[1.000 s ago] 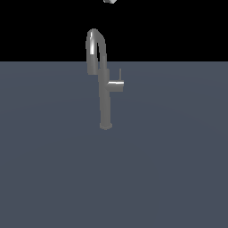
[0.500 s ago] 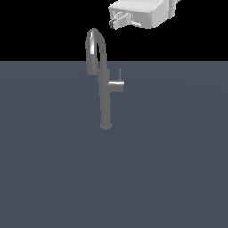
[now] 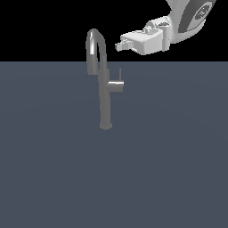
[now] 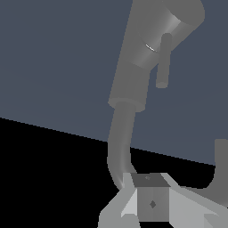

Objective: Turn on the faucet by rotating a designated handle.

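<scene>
On column's exterior-view right: handle (image 3: 116, 84) stub horizontal, rod upright.

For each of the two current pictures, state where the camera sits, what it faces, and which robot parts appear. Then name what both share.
Exterior view: off the arm, facing the upright faucet; the gripper and white forearm enter at the exterior view's upper right.
Wrist view: on the wrist, looking along the gripper at the faucet.
Shared: the faucet, its handle, and the gripper.

flat slate-grey surface (image 3: 178, 169), faucet (image 3: 105, 102) standing upright on it
</scene>
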`<state>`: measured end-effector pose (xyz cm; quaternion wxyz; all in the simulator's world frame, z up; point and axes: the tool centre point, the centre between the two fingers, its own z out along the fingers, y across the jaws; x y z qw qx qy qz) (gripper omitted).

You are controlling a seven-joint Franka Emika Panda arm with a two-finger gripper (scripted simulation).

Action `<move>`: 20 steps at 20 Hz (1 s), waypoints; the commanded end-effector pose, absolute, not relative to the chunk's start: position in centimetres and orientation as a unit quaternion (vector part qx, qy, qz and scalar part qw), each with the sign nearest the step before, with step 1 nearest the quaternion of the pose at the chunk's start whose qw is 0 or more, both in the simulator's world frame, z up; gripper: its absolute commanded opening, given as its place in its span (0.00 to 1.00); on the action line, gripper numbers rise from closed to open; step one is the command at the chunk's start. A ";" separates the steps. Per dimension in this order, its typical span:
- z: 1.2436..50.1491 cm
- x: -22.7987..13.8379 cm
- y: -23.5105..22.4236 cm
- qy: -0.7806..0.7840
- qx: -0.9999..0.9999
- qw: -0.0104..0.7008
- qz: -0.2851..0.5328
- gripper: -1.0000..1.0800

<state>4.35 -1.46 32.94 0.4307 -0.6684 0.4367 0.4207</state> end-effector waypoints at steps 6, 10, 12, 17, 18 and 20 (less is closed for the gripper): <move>28.6 7.1 -2.3 0.484 -0.570 0.480 0.460 0.00; 26.9 7.9 -2.5 0.500 -0.530 0.496 0.472 0.00; 26.1 8.2 -2.5 0.505 -0.514 0.503 0.477 0.00; 25.0 8.6 -2.6 0.514 -0.489 0.512 0.484 0.00; 24.9 8.7 -2.6 0.515 -0.486 0.513 0.484 0.00; 24.8 8.7 -2.5 0.516 -0.484 0.514 0.485 0.00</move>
